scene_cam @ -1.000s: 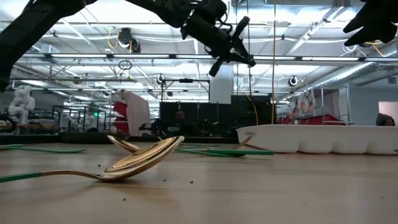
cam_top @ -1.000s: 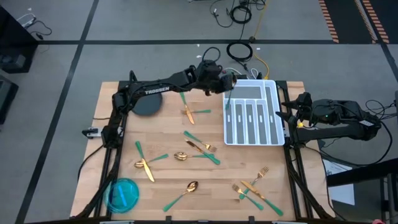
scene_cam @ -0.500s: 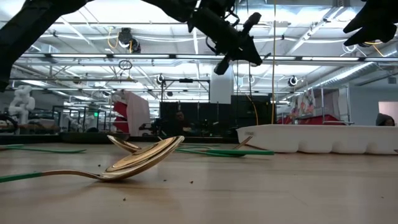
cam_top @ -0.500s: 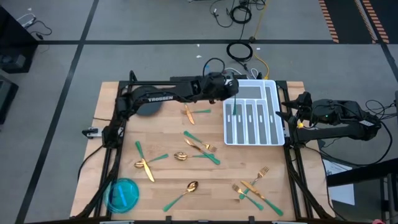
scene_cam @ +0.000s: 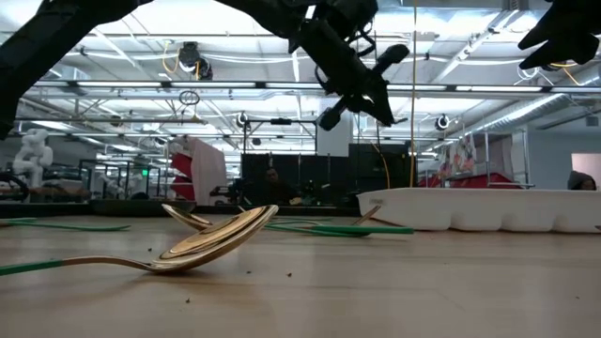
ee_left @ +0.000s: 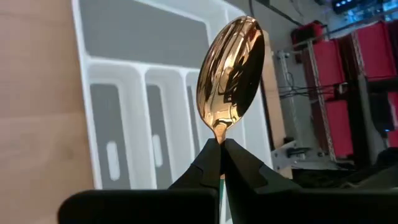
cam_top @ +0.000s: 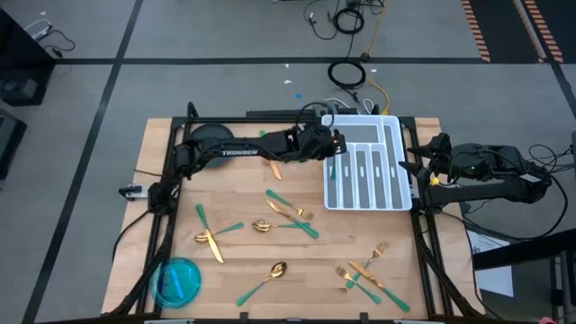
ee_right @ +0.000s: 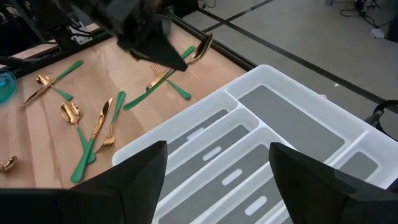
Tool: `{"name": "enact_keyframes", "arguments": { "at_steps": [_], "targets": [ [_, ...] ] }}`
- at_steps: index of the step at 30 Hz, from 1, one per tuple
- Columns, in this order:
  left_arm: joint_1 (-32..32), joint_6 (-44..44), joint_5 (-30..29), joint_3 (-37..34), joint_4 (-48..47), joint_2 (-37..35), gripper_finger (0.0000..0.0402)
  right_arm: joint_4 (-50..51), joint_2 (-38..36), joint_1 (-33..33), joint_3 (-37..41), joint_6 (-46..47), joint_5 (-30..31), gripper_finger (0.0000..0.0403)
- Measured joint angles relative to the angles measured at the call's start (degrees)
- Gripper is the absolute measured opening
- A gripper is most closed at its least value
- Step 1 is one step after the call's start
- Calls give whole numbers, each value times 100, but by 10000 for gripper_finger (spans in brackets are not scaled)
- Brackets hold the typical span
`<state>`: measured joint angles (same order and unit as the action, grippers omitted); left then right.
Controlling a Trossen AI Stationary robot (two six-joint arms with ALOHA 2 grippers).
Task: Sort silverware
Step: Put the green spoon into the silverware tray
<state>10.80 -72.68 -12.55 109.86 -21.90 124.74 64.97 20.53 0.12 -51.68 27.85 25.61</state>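
My left gripper [cam_top: 335,146] is shut on a spoon with a gold bowl [ee_left: 230,68] and a green handle, high over the left edge of the white divided tray [cam_top: 364,162]. The right wrist view shows this spoon [ee_right: 200,46] too. Several more gold and green forks, spoons and knives lie flat on the wooden table, such as a spoon [cam_top: 263,225], a knife [cam_top: 209,241] and a fork [cam_top: 376,250]. My right gripper [ee_right: 217,155] is open and empty, waiting at the tray's right side [cam_top: 423,166]. My left gripper pinches the spoon at its neck [ee_left: 219,135], just below the bowl, between its two fingertips. The fingers come slanting down from the table's left. The bowl sticks out past the fingertips, and the spoon is lifted clear above the tray.
A blue bowl [cam_top: 177,281] stands at the table's near left corner. A dark round thing [cam_top: 214,142] lies under the left arm at the far left. In the low view a spoon [scene_cam: 202,242] lies close to the camera.
My left gripper, still shut on the spoon, has moved a little toward the table's near edge, closer over the tray's left side. The spoon has stayed lifted clear.
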Motion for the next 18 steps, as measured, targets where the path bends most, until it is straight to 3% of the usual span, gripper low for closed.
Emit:
{"name": "enact_keyframes", "arguments": {
  "at_steps": [14,18],
  "targets": [
    [-194,-498,-169,0,71,666,7,0,0,-2,0,-67,-15,279],
    [-170,-322,-521,0,-249,644,7,0,0,0,0,-77,-20,279]
  ]
}}
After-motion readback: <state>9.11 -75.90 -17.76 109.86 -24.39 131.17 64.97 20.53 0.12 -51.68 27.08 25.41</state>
